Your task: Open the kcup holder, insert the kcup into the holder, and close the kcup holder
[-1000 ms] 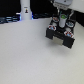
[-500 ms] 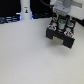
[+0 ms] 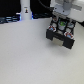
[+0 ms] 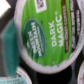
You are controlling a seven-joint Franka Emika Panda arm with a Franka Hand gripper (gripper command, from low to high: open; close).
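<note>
- Kcup is filling your wrist view, its green foil top reading "Dark Magic".
- It is sitting at the kcup holder, on the white bench.
- Fingers are around it; you cannot tell whether they are spread or pinching, as the view is blurry.

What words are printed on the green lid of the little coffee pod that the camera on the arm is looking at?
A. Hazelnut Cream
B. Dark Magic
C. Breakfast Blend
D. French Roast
B: in the wrist view the coffee pod fills the picture, and its green foil lid reads "Dark Magic" in white letters beside a Green Mountain logo.
</note>
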